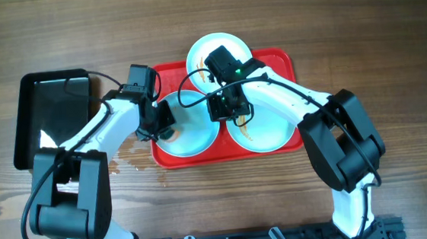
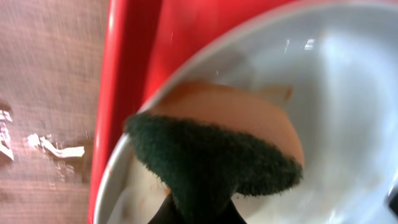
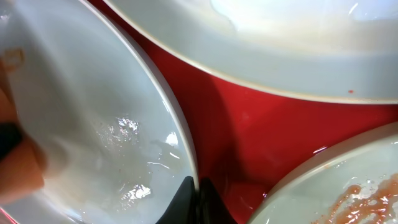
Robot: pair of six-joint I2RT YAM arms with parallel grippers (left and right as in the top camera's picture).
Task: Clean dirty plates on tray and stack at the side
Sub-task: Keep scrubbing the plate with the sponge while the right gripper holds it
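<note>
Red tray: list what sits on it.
Three plates: back plate, left plate, streaked right plate. A sponge presses the left plate. The arms hide parts of all three.

The overhead view is bright, even and sharp, with soft shadows under the arms (image 1: 115, 127) on the bench (image 1: 388, 14). Both wrist views are close and blurry. Wet glare glints on a plate (image 3: 106, 93) at lower left of the right wrist view.

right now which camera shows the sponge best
The left wrist view: the sponge sits large mid-frame, dark green scouring side toward the camera, orange foam against the plate. The right wrist view catches only a blurred orange and dark edge at the left. Overhead, the left gripper hides part of it.
</note>
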